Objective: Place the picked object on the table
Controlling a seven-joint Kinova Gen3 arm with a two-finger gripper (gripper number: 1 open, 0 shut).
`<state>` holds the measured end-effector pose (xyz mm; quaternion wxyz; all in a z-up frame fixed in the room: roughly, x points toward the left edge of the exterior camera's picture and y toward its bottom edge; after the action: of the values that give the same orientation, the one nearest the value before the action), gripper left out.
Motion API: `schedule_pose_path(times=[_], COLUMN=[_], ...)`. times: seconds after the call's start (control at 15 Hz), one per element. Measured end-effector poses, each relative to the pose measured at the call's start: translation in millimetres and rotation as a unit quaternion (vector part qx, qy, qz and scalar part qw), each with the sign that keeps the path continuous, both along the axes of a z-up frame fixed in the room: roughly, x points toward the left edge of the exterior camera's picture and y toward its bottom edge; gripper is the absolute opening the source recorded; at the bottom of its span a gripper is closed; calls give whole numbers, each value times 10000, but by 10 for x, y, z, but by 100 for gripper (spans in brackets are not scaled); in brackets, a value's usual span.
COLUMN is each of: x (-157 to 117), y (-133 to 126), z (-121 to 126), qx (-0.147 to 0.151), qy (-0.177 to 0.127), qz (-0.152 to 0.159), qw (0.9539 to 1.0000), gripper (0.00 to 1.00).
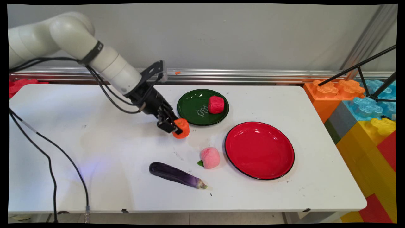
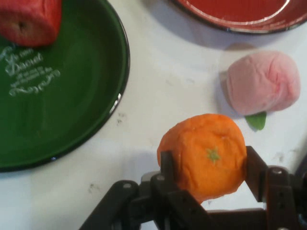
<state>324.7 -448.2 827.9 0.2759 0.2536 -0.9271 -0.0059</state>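
Counter (image 1: 284,196): white, long side running left to right; carries every item below except the pincer and perhaps the orange.
Red plate (image 1: 259,150): the bigger plate, black rim, on the right half of the counter; nothing on it. In the hand view only its edge shows (image 2: 240,19) at the top.
Green plate (image 1: 194,109): dark green with white lettering, behind and left of the red plate, apart from it. Hand view (image 2: 62,105): fills the left side.
Eggplant (image 1: 177,174): purple, lying flat near the front edge, stem end pointing right; left of the red plate.
Pincer (image 1: 176,126): black, two fingers closed on the orange, one finger against each side; just off the green plate's front-left rim. Hand view (image 2: 211,170): a finger (image 2: 168,167) presses on each flank of the fruit.
Orange (image 1: 181,128): toy fruit, gripped in the pincer, either touching the counter surface or held above it; I cannot tell which. Hand view (image 2: 206,153): green stem mark faces the camera.
Red apple (image 1: 216,104): on the right part of the green plate. Hand view (image 2: 29,19): top-left corner.
Peach (image 1: 209,157): pink, small green leaf at its left; on the counter just beside the red plate's left rim, between the orange and the eggplant's stem end. Hand view (image 2: 263,82).
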Motion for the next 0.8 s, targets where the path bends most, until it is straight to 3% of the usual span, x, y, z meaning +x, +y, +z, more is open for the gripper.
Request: schedule_pose_path(times=[0.33, 0.8], x=[40, 49], y=[1, -3], z=[-323, -494], qx=[68, 50], qy=[26, 43], qz=[-67, -206], qw=[10000, 9998], gripper=[0, 0])
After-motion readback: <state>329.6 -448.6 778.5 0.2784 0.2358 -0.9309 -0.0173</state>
